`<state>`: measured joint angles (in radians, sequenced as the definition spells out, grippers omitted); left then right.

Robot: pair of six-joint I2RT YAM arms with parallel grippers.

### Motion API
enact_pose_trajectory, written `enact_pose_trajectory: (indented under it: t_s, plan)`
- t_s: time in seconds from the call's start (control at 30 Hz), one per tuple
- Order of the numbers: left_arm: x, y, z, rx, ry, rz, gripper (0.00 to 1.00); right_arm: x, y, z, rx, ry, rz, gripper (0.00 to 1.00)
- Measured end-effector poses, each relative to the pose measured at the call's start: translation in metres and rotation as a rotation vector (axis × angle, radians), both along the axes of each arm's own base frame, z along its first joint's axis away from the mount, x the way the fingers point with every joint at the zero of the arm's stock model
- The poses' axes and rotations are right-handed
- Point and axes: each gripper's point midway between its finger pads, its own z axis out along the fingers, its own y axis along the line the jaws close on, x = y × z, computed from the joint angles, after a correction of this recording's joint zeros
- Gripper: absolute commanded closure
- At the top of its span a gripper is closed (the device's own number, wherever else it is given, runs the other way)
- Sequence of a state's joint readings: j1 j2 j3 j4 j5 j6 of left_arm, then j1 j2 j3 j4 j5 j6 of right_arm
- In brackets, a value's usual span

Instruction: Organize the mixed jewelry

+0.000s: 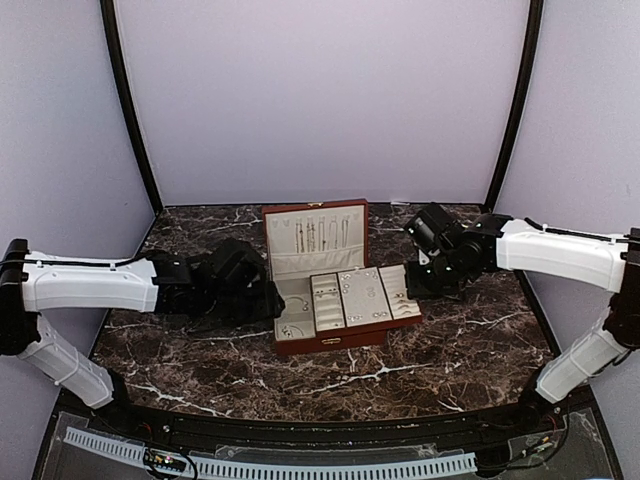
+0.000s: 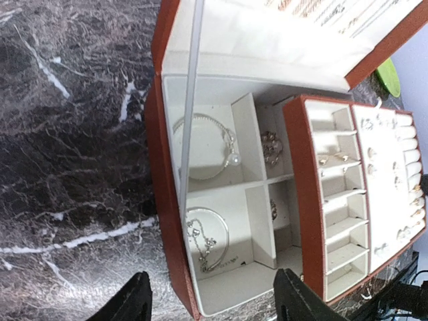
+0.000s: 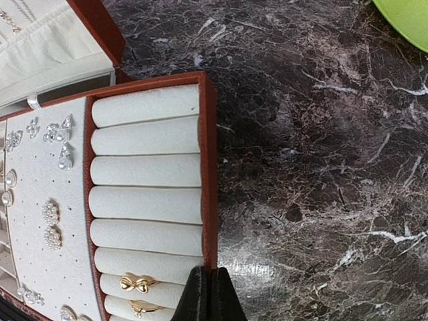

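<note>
The red-brown wooden box (image 1: 330,338) stands open mid-table, lid (image 1: 315,235) up. The cream slotted insert tray (image 1: 365,297) rests across its right part. My right gripper (image 3: 208,294) is shut on the tray's red-brown right rim (image 3: 209,167), one finger on each side; in the top view it (image 1: 418,283) is at the tray's right end. Silvery earrings (image 3: 59,137) and gold rings (image 3: 137,283) sit in the tray. My left gripper (image 2: 214,294) is open and empty, above the box's near left compartment, which holds a silver bracelet (image 2: 207,241). Another bracelet (image 2: 207,144) lies in the compartment beyond.
Dark marble tabletop (image 1: 200,370) surrounds the box. A green object (image 3: 408,17) lies on the table right of the box, also in the left wrist view (image 2: 389,77). Chains hang in the lid (image 1: 322,232). Both arms flank the box closely.
</note>
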<state>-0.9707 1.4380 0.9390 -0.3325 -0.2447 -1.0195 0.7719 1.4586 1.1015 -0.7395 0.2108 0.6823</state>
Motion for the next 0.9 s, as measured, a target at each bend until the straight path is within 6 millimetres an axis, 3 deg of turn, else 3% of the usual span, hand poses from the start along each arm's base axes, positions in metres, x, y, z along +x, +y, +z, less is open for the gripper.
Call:
enact_pose_trajectory:
  t_s: [0.07, 0.23, 0.5, 0.73, 0.9]
  plan:
    - [0.005, 0.009, 0.01, -0.025, -0.025, -0.005, 0.33, 0.0, -0.001, -0.002, -0.016, 0.005, -0.003, 1.0]
    - [0.025, 0.055, 0.028, -0.027, -0.101, 0.011, 0.28, 0.006, 0.004, -0.003, -0.047, 0.0, -0.002, 1.0]
    - [0.056, 0.117, 0.076, -0.041, -0.256, 0.001, 0.26, 0.018, 0.012, -0.006, -0.078, -0.008, -0.006, 1.0]
    - [0.078, 0.158, 0.084, 0.034, -0.304, -0.036, 0.25, 0.024, 0.016, -0.009, -0.111, 0.003, -0.009, 1.0]
    - [0.089, 0.177, 0.075, 0.086, -0.304, -0.059, 0.26, 0.023, 0.022, -0.012, -0.13, 0.014, 0.005, 1.0]
